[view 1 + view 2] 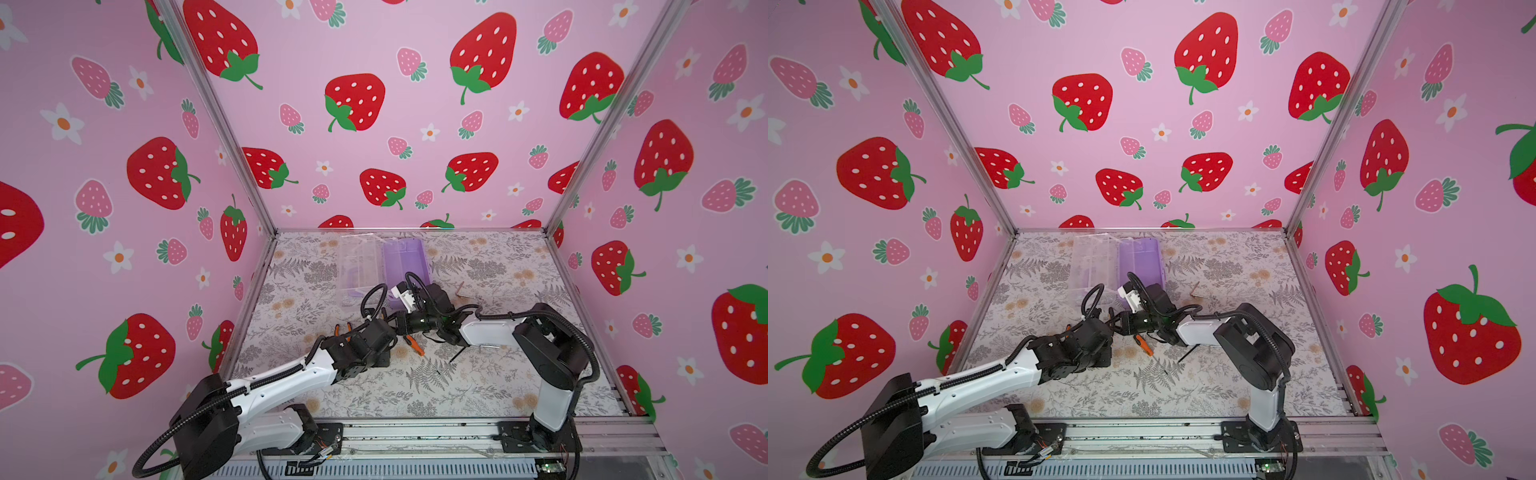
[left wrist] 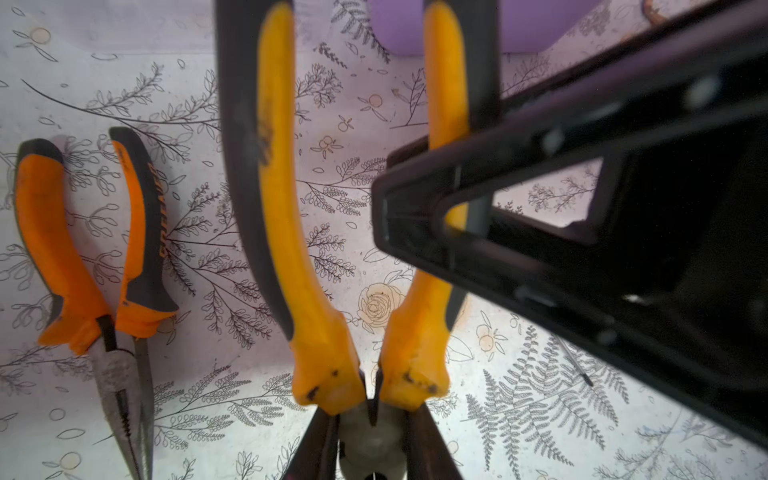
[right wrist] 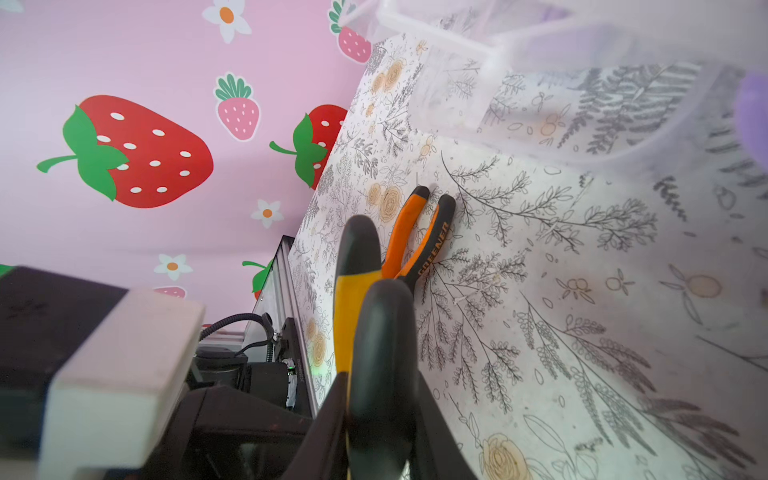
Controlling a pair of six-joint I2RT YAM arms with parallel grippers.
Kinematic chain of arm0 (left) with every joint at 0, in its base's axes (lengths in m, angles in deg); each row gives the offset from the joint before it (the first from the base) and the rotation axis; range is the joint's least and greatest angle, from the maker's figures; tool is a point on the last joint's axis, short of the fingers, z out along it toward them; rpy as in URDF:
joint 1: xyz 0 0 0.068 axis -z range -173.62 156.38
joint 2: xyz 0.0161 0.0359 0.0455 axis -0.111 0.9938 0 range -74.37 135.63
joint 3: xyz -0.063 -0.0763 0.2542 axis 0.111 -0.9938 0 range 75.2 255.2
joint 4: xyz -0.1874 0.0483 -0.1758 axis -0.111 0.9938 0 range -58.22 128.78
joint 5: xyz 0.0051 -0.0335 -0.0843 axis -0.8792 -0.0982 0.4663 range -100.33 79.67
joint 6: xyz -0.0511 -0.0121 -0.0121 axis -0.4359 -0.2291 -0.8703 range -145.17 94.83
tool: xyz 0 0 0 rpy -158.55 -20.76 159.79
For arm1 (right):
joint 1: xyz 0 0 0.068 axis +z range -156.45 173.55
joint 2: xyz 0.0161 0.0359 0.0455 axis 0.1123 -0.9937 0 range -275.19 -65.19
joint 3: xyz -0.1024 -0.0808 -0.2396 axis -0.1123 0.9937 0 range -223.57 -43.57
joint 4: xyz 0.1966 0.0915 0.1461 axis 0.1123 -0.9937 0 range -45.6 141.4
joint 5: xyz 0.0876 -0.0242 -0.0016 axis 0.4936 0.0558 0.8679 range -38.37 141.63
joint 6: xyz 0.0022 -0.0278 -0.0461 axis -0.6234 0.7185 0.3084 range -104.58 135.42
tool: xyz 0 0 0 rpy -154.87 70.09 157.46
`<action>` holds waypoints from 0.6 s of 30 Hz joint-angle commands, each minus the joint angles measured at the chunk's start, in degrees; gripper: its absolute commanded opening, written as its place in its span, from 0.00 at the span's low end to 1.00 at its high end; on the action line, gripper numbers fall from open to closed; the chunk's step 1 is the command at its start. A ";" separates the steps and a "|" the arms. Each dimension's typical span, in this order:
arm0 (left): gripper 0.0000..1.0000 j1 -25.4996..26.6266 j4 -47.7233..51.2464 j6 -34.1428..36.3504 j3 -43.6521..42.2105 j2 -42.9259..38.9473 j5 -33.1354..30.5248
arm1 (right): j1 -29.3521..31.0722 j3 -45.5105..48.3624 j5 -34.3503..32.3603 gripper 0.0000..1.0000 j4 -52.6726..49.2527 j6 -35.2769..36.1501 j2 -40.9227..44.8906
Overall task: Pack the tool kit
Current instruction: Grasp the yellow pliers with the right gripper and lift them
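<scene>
Floral-printed paper covers the tabletop point(image 1: 498, 374), and at its far edge the tool kit point(image 1: 409, 253) lies open, lilac base up with nothing visible in it, its clear lid folded out flat beside it. Nearer the middle, both arms meet over one pair of yellow pliers point(image 2: 316, 332), held clear of the surface. The main risk looks like the handover itself. If one arm pulls away while both are clamped, the tool could twist or be wrenched free. If the left lets go too soon, the pliers may swing on their pivot and drop onto the orange needle-nose pliers point(image 2: 54, 232) lying just beside. A long tool carried crooked could also catch the case rim and shove the light case. The left arm point(image 1: 282, 374) stretches low and forward. The right arm point(image 1: 490, 328) folds at the elbow and reaches across the middle. The left fingers point(image 2: 309, 453) are clenched on the pliers' metal head, and the right fingers point(image 2: 409, 195) are closed around the handle end.
</scene>
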 commanded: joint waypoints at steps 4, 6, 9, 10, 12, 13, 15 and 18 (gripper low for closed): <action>0.12 0.33 -1.70 0.24 5.08 -4.73 0.47 | 0.41 0.32 1.55 0.11 3.71 0.55 1.56; 0.28 0.28 -1.26 0.57 6.48 -6.58 0.42 | 0.42 0.00 2.24 0.09 4.89 0.02 2.09; 0.60 0.32 1.38 2.07 9.70 -10.41 -2.01 | 0.05 -2.00 2.34 0.06 3.60 0.91 3.74; 0.67 0.28 2.20 2.79 10.66 -11.85 -3.11 | -0.29 -2.64 2.30 0.05 3.06 1.09 4.39; 0.77 0.32 4.28 4.07 12.83 -15.60 -6.53 | -1.65 -4.09 2.42 0.05 1.90 1.17 5.60; 0.80 0.31 4.93 4.84 13.59 -17.28 -7.89 | -2.46 -4.69 2.53 0.05 1.33 1.35 6.16; 0.83 0.27 6.54 6.29 15.06 -21.26 -11.44 | -4.70 -6.00 2.25 0.05 -0.89 2.53 7.48; 0.87 0.33 8.70 7.68 15.48 -26.67 -16.53 | -8.67 -6.87 0.88 0.05 -4.50 4.44 9.71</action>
